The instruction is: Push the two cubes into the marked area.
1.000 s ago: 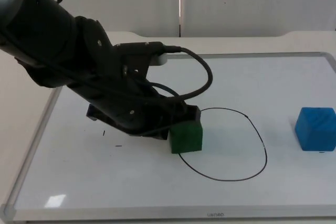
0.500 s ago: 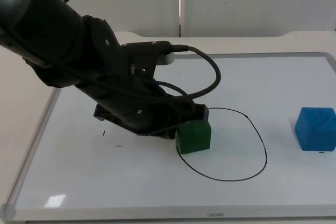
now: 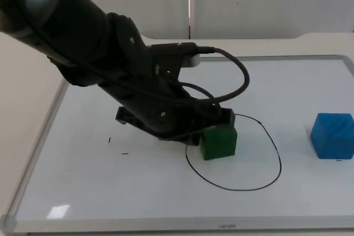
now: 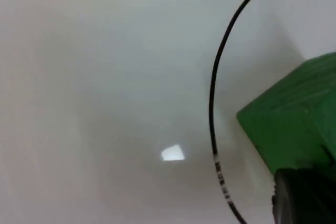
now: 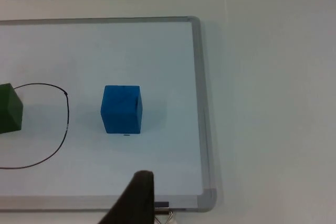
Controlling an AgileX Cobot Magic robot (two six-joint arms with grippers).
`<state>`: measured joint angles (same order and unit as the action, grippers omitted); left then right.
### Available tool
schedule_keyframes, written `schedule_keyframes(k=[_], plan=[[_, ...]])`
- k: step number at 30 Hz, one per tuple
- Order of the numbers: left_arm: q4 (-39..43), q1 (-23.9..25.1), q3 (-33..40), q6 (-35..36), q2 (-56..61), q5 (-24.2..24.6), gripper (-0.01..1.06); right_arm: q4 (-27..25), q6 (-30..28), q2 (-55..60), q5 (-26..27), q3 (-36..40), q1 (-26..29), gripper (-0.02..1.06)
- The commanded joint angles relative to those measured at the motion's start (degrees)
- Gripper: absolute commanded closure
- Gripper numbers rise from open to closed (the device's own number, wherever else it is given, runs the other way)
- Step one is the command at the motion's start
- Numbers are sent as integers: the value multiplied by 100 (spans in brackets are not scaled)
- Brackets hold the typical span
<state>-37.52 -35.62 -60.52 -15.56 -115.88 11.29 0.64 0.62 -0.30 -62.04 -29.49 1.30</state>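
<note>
A green cube [image 3: 218, 142] rests on the whiteboard, just inside the left edge of a hand-drawn black oval [image 3: 280, 164]. My left gripper [image 3: 206, 128] presses against the cube's left rear side, low on the board. In the left wrist view the green cube [image 4: 294, 129] lies close up, right beside the oval line [image 4: 212, 93]. A blue cube [image 3: 332, 135] stands outside the oval, to its right. The right arm waits, with its gripper [image 5: 137, 198] held back from the blue cube [image 5: 122, 108] over the board's edge.
The whiteboard has a raised grey rim [image 3: 33, 158] all round, and the blue cube sits near its right rim [image 5: 199, 103]. Small pen marks [image 3: 109, 140] lie left of the oval. Bare board stretches in front of the oval.
The left arm has slid to the right, pushing the green cube from the oval's left line to just inside it. The blue cube has not moved.
</note>
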Motion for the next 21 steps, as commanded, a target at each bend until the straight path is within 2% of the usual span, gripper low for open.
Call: schedule_keyframes(k=[1, 7, 15, 17, 21], plan=[[-56, -31, -82, -17, -1, 2, 105, 6, 3, 30, 22, 2, 32, 0], [-37, -31, -140, -27, -1, 15, 105, 6, 3, 30, 22, 2, 32, 0], [473, 45, -140, 6, 272, -3, 105, 6, 3, 30, 22, 2, 32, 0], [701, 209, -140, 6, 559, 47, 105, 6, 3, 30, 22, 2, 20, 0], [1355, 655, -140, 271, 1361, 477, 105, 6, 3, 30, 22, 2, 20, 0]])
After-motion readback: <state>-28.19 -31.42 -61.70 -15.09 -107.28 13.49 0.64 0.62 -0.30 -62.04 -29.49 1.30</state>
